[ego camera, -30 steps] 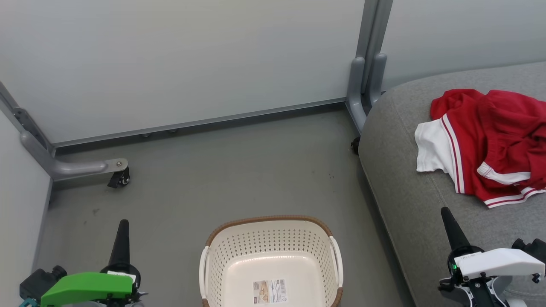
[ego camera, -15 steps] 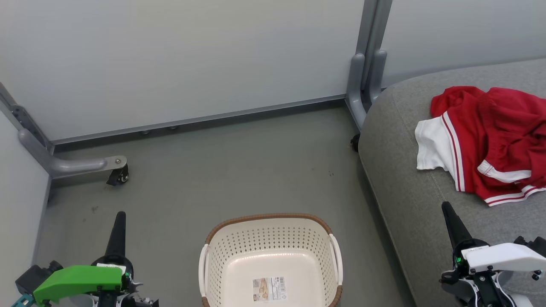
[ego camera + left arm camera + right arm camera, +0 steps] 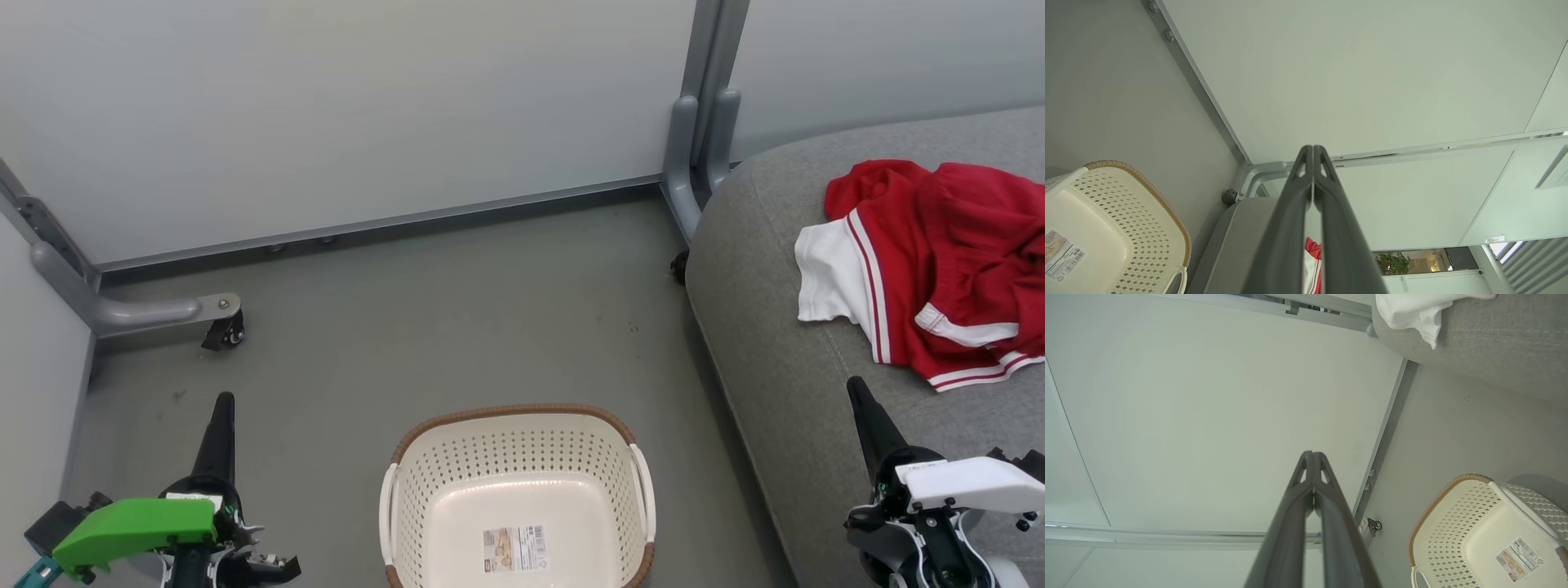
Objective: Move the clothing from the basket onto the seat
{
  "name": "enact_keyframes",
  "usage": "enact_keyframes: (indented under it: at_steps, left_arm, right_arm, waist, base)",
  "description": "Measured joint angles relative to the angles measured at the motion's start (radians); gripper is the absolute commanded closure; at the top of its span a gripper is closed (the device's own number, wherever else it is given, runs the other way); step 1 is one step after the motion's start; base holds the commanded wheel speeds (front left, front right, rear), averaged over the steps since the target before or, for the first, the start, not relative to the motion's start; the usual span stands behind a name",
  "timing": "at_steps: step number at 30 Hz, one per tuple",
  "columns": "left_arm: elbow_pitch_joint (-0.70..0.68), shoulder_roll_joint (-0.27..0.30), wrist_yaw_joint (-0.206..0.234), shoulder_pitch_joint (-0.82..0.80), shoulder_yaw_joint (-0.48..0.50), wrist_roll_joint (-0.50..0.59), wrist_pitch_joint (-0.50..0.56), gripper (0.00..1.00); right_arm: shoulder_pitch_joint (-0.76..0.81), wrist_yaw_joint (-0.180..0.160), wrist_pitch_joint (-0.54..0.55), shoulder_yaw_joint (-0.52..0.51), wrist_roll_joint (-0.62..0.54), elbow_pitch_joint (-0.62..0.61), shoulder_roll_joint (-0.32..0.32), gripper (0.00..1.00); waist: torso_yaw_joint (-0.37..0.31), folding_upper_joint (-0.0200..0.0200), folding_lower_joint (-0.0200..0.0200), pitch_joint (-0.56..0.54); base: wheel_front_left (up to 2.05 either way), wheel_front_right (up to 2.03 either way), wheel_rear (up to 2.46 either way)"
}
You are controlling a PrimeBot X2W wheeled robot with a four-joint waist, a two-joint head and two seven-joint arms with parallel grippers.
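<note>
We see the red and white clothing lying crumpled on the seat, at about 2 o'clock from the basket and well apart from it. The basket stands on the grey floor near 6 o'clock of the head view, with a barcode sticker on its inside bottom.

The left pincer hangs over the floor at 9 o'clock of the basket. The right pincer hangs over the seat's front part at 3 o'clock, with the clothing at about 1 o'clock from it and not touching. In both wrist views we find the long dark fingers pressed together along their length, with nothing between them.

Compared with a second ago, the whole head picture has slid slightly upward, so we take it that the camera moved. Clothing, basket and seat lie as before relative to one another. Both pincers stay together, and the left one's tip now sits a little farther toward 11 o'clock.
</note>
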Motion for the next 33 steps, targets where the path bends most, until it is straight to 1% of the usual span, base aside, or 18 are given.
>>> enact_keyframes:
  at_steps: [19,33]
  left_arm:
    - [0.014,-0.001,-0.008,-0.035,0.022,-0.128,0.036,1.0]
    - [0.015,-0.004,-0.008,-0.038,0.028,-0.128,0.041,1.0]
  right_arm:
    - [-0.027,0.0,0.036,-0.019,0.117,0.01,0.003,1.0]
    - [-0.028,0.0,0.039,-0.022,0.118,0.011,0.006,1.0]
  waist:
    - [-0.002,0.0,0.0,0.013]
    - [-0.002,0.0,0.0,0.013]
  base:
    - [0.0,0.0,0.0]
    - [0.0,0.0,0.0]
